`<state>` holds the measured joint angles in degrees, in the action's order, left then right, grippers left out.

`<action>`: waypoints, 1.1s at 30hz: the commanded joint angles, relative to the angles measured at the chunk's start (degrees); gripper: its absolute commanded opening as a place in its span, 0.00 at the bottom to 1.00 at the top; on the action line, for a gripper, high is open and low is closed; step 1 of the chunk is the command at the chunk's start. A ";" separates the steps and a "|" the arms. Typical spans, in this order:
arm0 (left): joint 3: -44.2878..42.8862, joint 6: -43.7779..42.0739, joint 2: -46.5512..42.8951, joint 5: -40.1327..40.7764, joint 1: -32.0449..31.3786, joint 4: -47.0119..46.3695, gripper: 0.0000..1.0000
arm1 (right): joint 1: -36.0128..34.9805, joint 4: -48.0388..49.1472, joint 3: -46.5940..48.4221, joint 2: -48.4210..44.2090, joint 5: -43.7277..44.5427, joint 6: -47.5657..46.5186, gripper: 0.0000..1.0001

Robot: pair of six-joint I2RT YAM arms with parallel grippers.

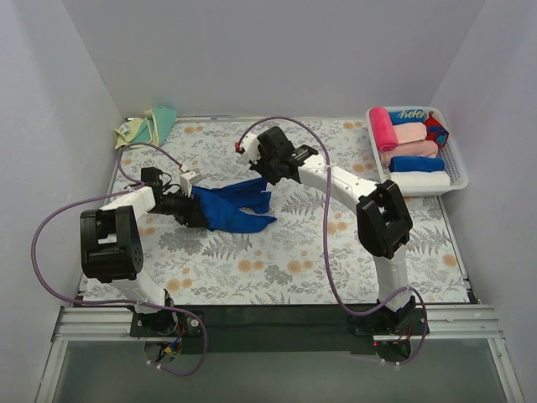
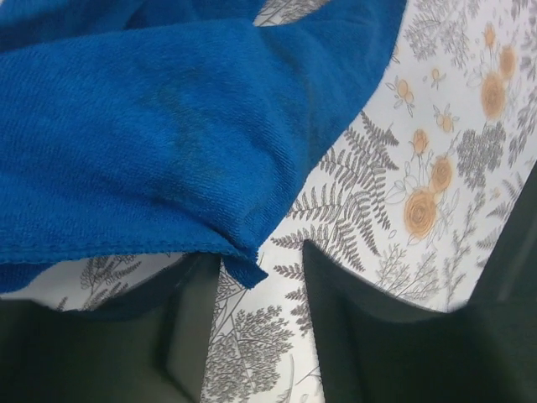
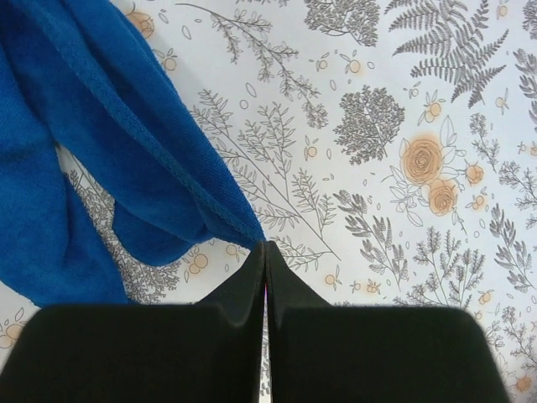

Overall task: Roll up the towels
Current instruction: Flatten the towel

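Not much is rolled here. The blue towel (image 1: 237, 210) lies crumpled mid-frame, one corner held up off the table (image 1: 277, 269). My right tool (image 3: 265, 248) is pinched together on one corner. My left tool (image 2: 264, 260) stands apart with another corner at its gap, not gripping it. The yellow-and-teal towel (image 1: 148, 128) sits heaped at upper left, untouched. Rolled towels (image 1: 411, 149) fill the basket (image 1: 458, 175) at upper right, but these two are left to roll.

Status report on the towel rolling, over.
Right gripper shut on blue towel corner. Left gripper open, towel edge between its jaws. Towel bunched, unrolled. Yellow towel and basket sit well off at the back.
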<state>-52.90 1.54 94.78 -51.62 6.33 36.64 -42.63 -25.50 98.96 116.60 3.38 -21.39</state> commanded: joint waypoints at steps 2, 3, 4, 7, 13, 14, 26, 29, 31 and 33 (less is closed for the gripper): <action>-1.58 3.12 1.10 5.55 -0.53 -1.58 0.21 | 2.28 0.45 2.91 -3.65 -0.13 2.40 0.01; -4.28 2.51 1.37 6.69 -0.44 -0.36 0.16 | 3.60 0.27 2.73 -4.18 -0.04 2.66 0.01; -5.79 1.20 1.28 8.88 -0.26 2.09 0.11 | 4.22 0.10 2.38 -5.49 -0.12 2.67 0.01; -12.28 -3.18 0.76 11.00 1.31 6.76 0.00 | 7.29 -0.25 0.28 -9.26 0.40 2.49 0.01; -22.14 -11.20 -0.65 15.49 2.11 17.66 0.00 | 14.59 -0.26 -5.78 -18.50 -0.56 2.84 0.01; -22.76 -13.82 -1.17 16.45 2.11 19.59 0.00 | 15.46 -0.43 -6.92 -19.73 -0.74 2.76 0.01; -20.93 -24.91 -6.27 22.35 2.37 21.28 0.00 | 25.14 -3.15 -26.85 -40.12 -1.97 -3.39 0.01; -14.97 -28.34 -9.34 21.47 1.24 19.79 0.00 | 25.75 -4.82 -31.09 -43.99 -4.85 -5.50 0.01; -11.18 -29.14 -10.14 23.04 0.09 18.21 0.00 | 25.76 -7.10 -32.86 -44.09 -9.51 -7.52 0.01; -10.29 -28.44 -9.79 23.58 -0.35 17.32 0.00 | 25.76 -10.01 -32.51 -41.02 -11.02 -7.88 0.02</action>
<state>-64.73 -24.05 87.00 -29.54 7.05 55.59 -16.75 -31.86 66.57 73.34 -2.07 -26.48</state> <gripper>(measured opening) 0.020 0.019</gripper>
